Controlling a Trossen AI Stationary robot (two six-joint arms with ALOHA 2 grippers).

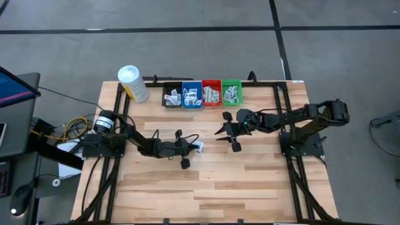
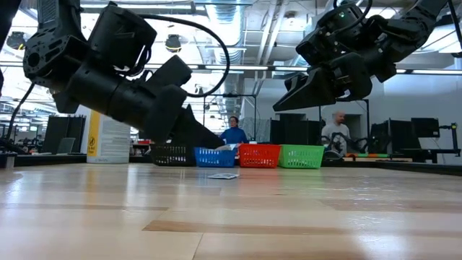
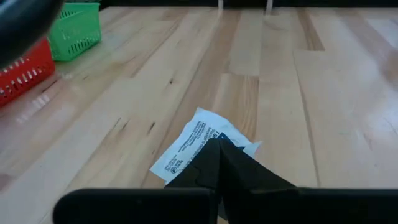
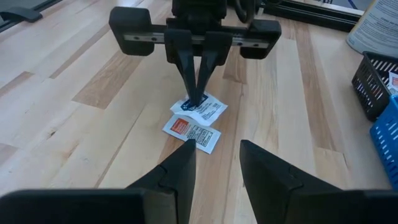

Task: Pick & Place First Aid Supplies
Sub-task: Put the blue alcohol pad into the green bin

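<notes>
Your left pincer is pinched shut on the blue-marked packet at mid-worktop, bins at its 1 o'clock, while the red-marked packet lies just beside, in front of your part-open, empty right pincer.

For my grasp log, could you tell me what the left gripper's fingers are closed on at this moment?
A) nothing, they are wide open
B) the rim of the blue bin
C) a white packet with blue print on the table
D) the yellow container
C: the left gripper is pinched shut on the white packet with blue print, which lies beside a packet with an orange mark.
</notes>
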